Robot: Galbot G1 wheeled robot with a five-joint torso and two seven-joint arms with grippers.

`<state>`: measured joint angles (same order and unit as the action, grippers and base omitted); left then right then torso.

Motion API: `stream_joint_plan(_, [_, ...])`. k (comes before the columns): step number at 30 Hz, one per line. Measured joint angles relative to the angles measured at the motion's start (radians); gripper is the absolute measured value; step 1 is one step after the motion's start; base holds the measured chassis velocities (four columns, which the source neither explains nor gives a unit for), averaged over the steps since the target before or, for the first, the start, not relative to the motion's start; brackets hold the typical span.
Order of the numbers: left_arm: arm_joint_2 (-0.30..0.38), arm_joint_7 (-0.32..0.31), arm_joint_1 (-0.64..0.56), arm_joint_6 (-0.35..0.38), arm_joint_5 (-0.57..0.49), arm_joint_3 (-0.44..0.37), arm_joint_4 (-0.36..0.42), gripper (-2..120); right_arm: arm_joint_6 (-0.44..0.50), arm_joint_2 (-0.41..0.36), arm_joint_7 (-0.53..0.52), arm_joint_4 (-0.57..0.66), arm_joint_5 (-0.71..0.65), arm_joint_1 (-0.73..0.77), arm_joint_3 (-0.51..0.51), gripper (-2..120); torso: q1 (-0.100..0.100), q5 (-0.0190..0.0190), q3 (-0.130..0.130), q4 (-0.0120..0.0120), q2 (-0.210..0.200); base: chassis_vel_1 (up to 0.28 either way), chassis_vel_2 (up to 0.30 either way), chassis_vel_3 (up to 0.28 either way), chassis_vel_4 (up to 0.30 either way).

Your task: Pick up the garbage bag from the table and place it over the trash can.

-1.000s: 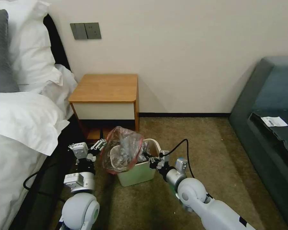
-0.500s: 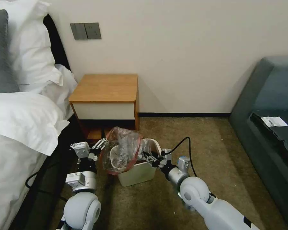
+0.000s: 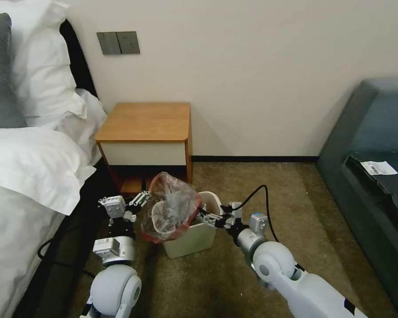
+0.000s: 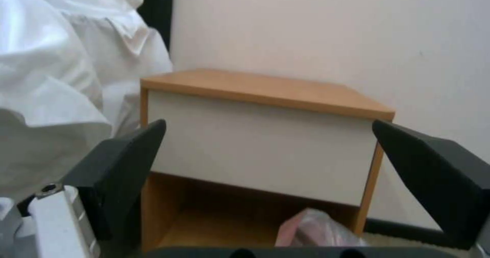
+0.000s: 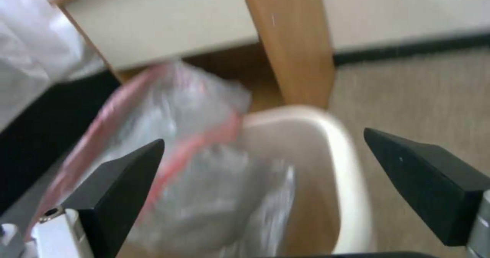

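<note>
Fitting step under way: garbage bag point(image 3: 170, 207) draped over trash can point(image 3: 194, 236) on carpet before nightstand point(image 3: 146, 121), covering bed-side rim only. Left pincer point(image 3: 139, 201) wide beside bag; right pincer point(image 3: 206, 216) wide at opposite rim. Next likely: regrip red band, stretch across bare rim.

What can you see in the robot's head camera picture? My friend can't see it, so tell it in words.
A crinkly garbage bag with a red rim lies half over a small cream trash can on the carpet. The left gripper and right gripper sit open on either side of it. Behind stands a wooden table, beside a bed.
</note>
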<state>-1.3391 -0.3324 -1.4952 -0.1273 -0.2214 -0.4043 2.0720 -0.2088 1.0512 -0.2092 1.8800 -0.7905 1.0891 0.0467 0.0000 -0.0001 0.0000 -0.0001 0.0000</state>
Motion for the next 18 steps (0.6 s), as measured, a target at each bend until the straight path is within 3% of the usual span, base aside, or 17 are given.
stream_joint_plan(2, [0.016,-0.023,-0.012,0.08,-0.097,0.006,0.05,100,0.057,0.012,0.039,0.001,0.075,-0.008,-0.018,100,0.0,-0.0001,0.0,0.0,0.0,0.0,0.0,0.0,0.0])
stream_joint_plan(3, [0.016,-0.023,-0.012,0.08,-0.097,0.006,0.05,100,0.057,0.012,0.039,0.001,0.075,-0.008,-0.018,100,0.0,-0.0001,0.0,0.0,0.0,0.0,0.0,0.0,0.0])
stream_joint_plan(6, [0.047,-0.077,-0.02,0.281,-0.294,0.013,0.164,97,0.136,0.043,0.083,0.012,0.151,-0.023,-0.046,100,0.0,0.0004,0.0,0.0001,0.0,0.0,0.0,0.0,0.0])
stream_joint_plan(9, [0.071,-0.091,-0.019,0.319,-0.333,0.021,0.172,94,0.178,0.059,0.105,0.02,0.188,-0.03,-0.06,100,0.0,0.0001,0.0,0.0001,0.0,0.0,0.0,0.0,0.0])
stream_joint_plan(11, [0.082,-0.091,-0.019,0.287,-0.319,0.027,0.155,94,0.19,0.064,0.119,0.029,0.199,-0.032,-0.067,100,0.0,0.0002,0.0,0.0001,0.0,0.0,0.0,0.0,0.0])
stream_joint_plan(12, [0.092,-0.091,-0.018,0.237,-0.278,0.031,0.132,94,0.199,0.067,0.132,0.04,0.205,-0.032,-0.071,100,0.0,-0.0002,0.0,0.0001,0.0,0.0,0.0,0.0,0.0])
stream_joint_plan(13, [0.094,-0.092,-0.018,0.222,-0.26,0.032,0.124,95,0.201,0.068,0.134,0.042,0.205,-0.032,-0.072,100,0.0,-0.0001,0.0,0.0001,0.0,0.0,0.0,0.0,0.0])
stream_joint_plan(14, [0.102,-0.118,-0.013,0.192,-0.169,0.038,0.097,98,0.206,0.07,0.144,0.054,0.206,-0.028,-0.077,100,0.0,-0.0002,0.0,0.0002,0.0,0.0,0.0,0.0,0.0])
stream_joint_plan(15, [0.102,-0.118,-0.013,0.192,-0.169,0.038,0.097,98,0.206,0.07,0.144,0.054,0.206,-0.028,-0.077,100,0.0,-0.0002,0.0,0.0002,0.0,0.0,0.0,0.0,0.0])
stream_joint_plan(17, [0.108,-0.208,0.003,0.297,-0.067,0.041,0.098,99,0.214,0.073,0.154,0.065,0.206,-0.015,-0.085,100,0.0,0.0,0.0,0.0,0.0,0.0,0.0,0.0,0.0])
stream_joint_plan(18, [0.111,-0.238,0.008,0.374,-0.067,0.042,0.122,100,0.217,0.074,0.157,0.067,0.207,-0.009,-0.09,100,0.0,-0.0003,0.0,0.0001,0.0,0.0,0.0,0.0,0.0])
